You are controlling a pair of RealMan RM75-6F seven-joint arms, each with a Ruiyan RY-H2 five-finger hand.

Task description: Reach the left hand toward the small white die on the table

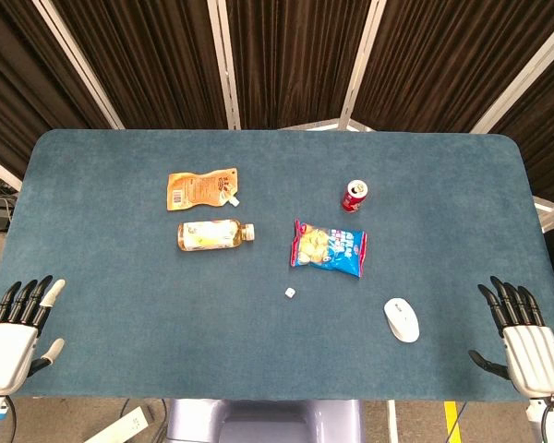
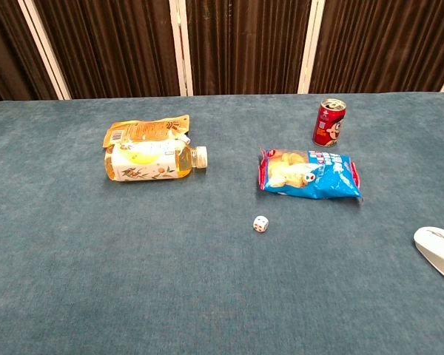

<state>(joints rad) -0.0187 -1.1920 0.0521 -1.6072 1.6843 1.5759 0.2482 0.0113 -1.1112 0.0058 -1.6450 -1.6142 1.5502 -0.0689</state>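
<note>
While the small white die (image 1: 289, 293) sits alone on the blue felt table (image 1: 120, 249), just in front of the blue crinkly chip bag (image 1: 329, 248), the left hand (image 1: 17, 332) waits well apart at the near left corner, fingers spread and holding nothing. Over at the near right corner, the right hand (image 1: 522, 336) seems wide and empty too, near a white computer mouse (image 1: 402, 319).

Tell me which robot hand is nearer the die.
Right, though not by much. The right robot hand rests open at the table's near right edge, beyond the mouse. The left robot hand sits open at the near left corner, farther from the die.
</note>
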